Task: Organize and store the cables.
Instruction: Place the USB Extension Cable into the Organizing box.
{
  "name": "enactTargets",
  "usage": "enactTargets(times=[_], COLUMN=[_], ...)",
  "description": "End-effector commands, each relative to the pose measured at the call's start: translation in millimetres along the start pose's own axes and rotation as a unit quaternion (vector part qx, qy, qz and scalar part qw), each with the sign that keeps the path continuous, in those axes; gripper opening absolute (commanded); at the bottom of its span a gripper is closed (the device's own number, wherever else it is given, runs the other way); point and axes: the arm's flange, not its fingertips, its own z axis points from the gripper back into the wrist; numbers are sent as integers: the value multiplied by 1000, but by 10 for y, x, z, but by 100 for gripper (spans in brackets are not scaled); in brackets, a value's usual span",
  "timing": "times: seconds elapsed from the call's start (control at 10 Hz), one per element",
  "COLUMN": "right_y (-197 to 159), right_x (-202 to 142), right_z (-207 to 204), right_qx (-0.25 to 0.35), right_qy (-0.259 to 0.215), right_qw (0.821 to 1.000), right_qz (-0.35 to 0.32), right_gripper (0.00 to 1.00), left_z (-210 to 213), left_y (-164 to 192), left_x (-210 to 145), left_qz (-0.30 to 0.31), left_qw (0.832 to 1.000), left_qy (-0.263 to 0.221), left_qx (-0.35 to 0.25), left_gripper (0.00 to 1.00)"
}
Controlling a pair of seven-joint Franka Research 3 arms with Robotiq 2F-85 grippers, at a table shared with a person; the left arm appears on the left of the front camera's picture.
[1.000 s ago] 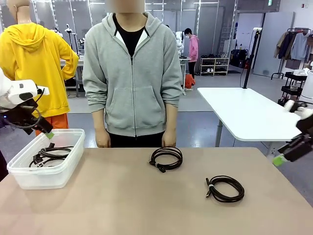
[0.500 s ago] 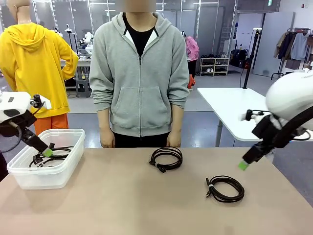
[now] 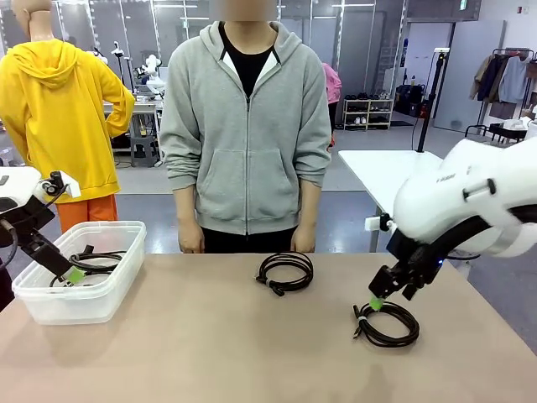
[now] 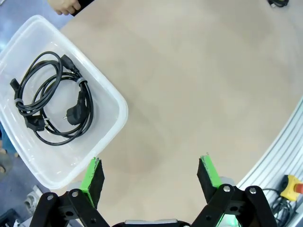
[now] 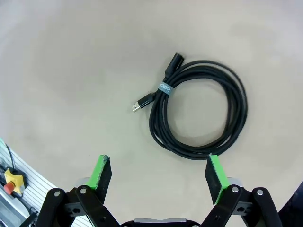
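Front view: a tan table (image 3: 210,336) carries four coiled black cables and one clear plastic bin (image 3: 50,306). A person (image 3: 247,134) in a grey hooded jacket stands at the far edge, both hands hanging just behind that edge.

1. Bin. It stands at the left edge of the table. Two coiled cables in the bin (image 3: 101,260) lie on its floor. In the left wrist view these cables in the bin (image 4: 75,113) show two black plugs and fill most of the bin (image 4: 120,109).

2. Middle cable (image 3: 285,272). It lies flat near the far edge, just in front of the person and well apart from the bin.

3. Right cable (image 3: 387,324). It lies flat toward the right edge, nearer to the robot's side than the middle cable. In the right wrist view the right cable (image 5: 154,120) is bound by a small tie, with two plug ends sticking out of the coil.

4. Left gripper (image 3: 75,274). It hangs over the bin. In the left wrist view the left gripper (image 4: 149,163) has its fingers spread wide with nothing between them.

5. Right gripper (image 3: 375,304). It hangs over the right cable, at the coil's far left rim. In the right wrist view the right gripper (image 5: 157,163) has its fingers spread wide and holds nothing, with the coil lying on the table beyond the fingertips.
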Motion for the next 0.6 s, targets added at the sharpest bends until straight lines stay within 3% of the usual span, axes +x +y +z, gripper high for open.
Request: enactTargets(times=[0.0,0.5], right_y=[-92,32], right_x=[-27,50], right_z=[120,-51], right_qx=[7,-22], right_qy=[-15,-2], right_qw=[1000,1000], right_qz=[8,-2], right_gripper=[100,100], left_z=[-24,-24], left_y=[-10,-10], left_x=[23,23], left_qz=[0,0], left_qw=[1000,1000], left_qy=[0,0], left_qx=[3,3], left_gripper=[100,100])
